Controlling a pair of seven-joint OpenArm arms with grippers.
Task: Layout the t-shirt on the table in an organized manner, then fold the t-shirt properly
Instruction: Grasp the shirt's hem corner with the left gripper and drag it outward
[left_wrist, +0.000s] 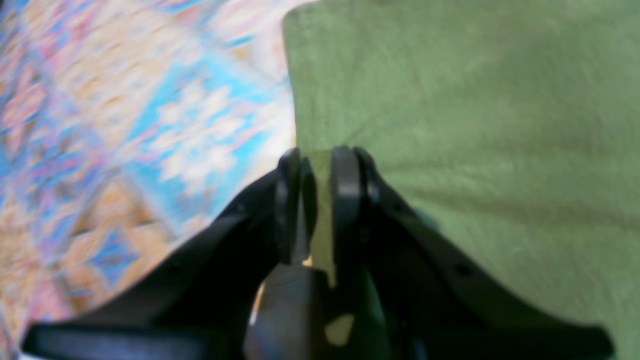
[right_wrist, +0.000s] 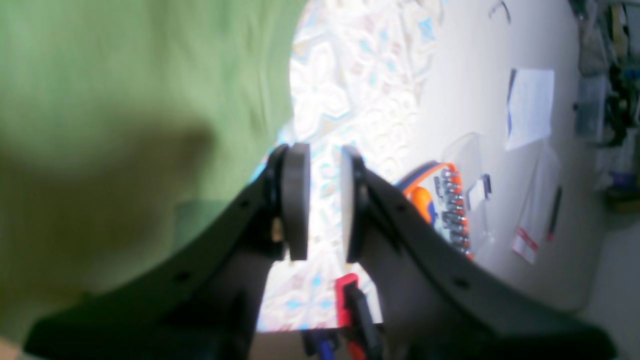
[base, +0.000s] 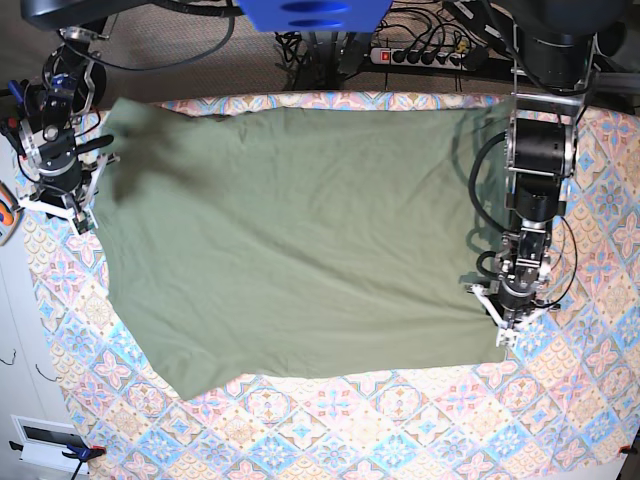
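The olive-green t-shirt (base: 300, 230) lies spread wide on the patterned table (base: 400, 420), with its front edge slanting toward the near left. My left gripper (base: 508, 335) sits at the shirt's near right corner. In the left wrist view it (left_wrist: 320, 200) is shut on a fold of the t-shirt (left_wrist: 475, 125), next to bare table (left_wrist: 125, 125). My right gripper (base: 62, 195) is at the shirt's far left edge. In the right wrist view it (right_wrist: 325, 200) stands open with only table (right_wrist: 350, 75) showing in the narrow gap, and the t-shirt (right_wrist: 125, 75) lies just beside its left finger.
Left of the table, a white surface (base: 20, 330) holds an orange and blue bit set (right_wrist: 440, 200), papers (right_wrist: 530, 107) and plastic bags. A red clamp (right_wrist: 347, 295) grips the table edge. A power strip (base: 420, 55) and cables lie behind the table.
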